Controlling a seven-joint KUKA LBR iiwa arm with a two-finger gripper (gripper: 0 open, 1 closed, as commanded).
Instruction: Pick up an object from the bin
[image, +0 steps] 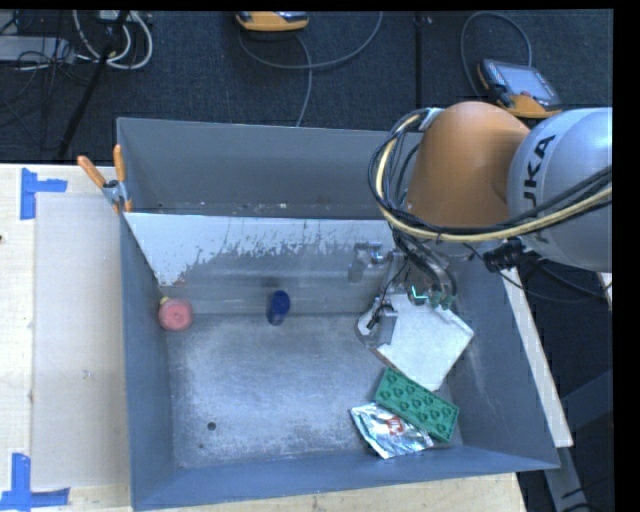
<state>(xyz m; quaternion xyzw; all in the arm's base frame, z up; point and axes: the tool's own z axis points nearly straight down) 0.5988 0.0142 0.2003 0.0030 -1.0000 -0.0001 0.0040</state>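
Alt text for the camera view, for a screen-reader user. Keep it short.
A robot arm reaches in from the right, its gripper inside the grey metal bin beside a flat white square. A green studded plate and a crumpled foil wrapper lie nearer the front. A pink round thing and a small blue thing sit toward the back left.

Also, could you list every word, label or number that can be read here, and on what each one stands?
"KA": black letters on the grey arm casing; the letters before them cannot be made out.
Red print on the crumpled silver packet by the green studded plate: too small to read.
No other text.
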